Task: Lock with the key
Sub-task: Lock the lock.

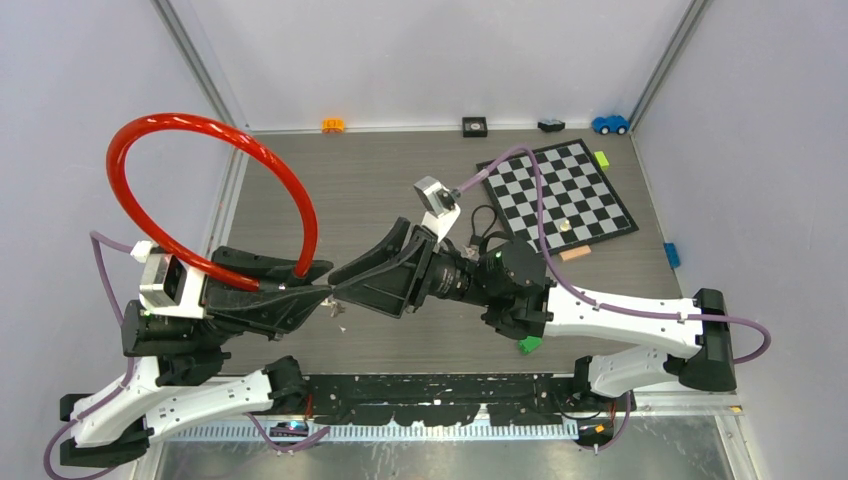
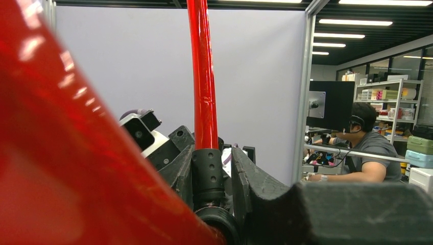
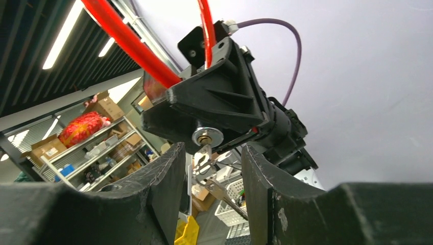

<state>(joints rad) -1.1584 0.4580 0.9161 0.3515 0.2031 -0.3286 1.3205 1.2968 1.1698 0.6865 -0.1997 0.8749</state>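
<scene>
Two grippers meet nose to nose over the grey table [image 1: 400, 180], and the task is judged to be at its key stage, not finished. On the left, the glossy red cable loop [image 1: 200, 128] is held up off the table, both of its ends running down into the left gripper [image 1: 312, 286], whose jaws are clenched on the black cylindrical lock body [image 2: 207, 173]. The round silver keyhole face [image 3: 207, 137] is turned towards the right arm. Just below that face, the small silver key [image 3: 203, 154] is seen on its wire ring, with more of the bunch dangling beneath. Whether the blade is seated in the keyway or only touching its edge cannot be told. The right gripper [image 1: 352, 290] is placed around the key, yet its fingers [image 3: 163, 189] are spread, with clear gaps on both sides, so nothing is grasped by it. Further right, a black-and-white checkered mat [image 1: 560, 195] is left untouched.

The lock is thus presented and the key brought to it. The pinching of the key, any remaining insertion and the locking turn are judged to be left.
</scene>
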